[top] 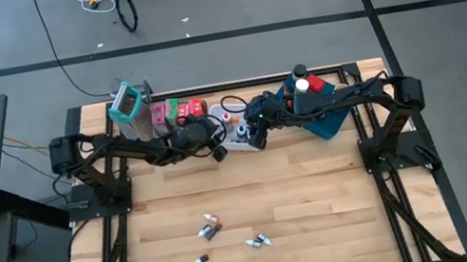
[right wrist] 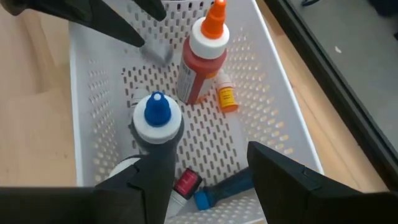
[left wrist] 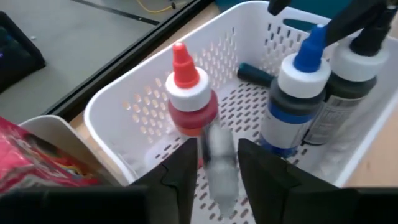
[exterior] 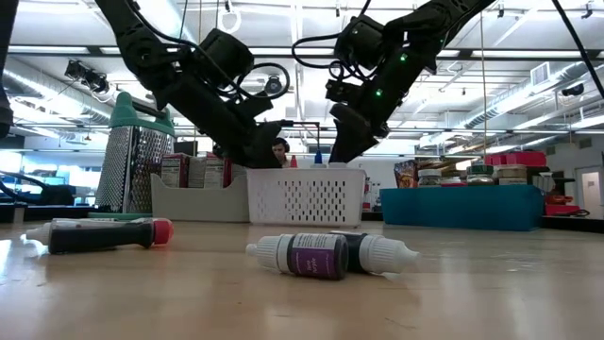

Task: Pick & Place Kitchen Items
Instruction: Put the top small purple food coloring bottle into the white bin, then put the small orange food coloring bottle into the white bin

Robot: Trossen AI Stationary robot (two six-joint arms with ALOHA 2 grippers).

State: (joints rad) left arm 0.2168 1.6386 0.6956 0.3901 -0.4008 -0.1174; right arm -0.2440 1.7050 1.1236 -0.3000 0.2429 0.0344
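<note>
The white mesh basket (top: 239,136) stands at the table's far middle. A red-tipped bottle (left wrist: 186,93), a blue-capped bottle (left wrist: 298,93) and a dark-capped bottle (left wrist: 357,74) stand upright on its floor. A small yellow bottle (right wrist: 227,98) and a blue tube (right wrist: 227,186) lie there. My left gripper (left wrist: 217,168) hangs over the basket's left part, fingers apart. A blurred small grey tube (left wrist: 219,155) shows between them. My right gripper (right wrist: 208,180) is open above the basket's right part, with nothing between its fingers. My left gripper slants down into the basket from the table's left. The blurred grey tube (right wrist: 158,53) shows just below its fingertips, above the basket floor. Whether the fingers touch it, I cannot tell.
A light grey bin (top: 175,114) with cartons and a grater (top: 127,101) stand left of the basket, a blue tray (top: 322,113) with jars to its right. Small bottles (exterior: 330,255) and a dark tube (exterior: 99,234) lie loose on the near half of the table.
</note>
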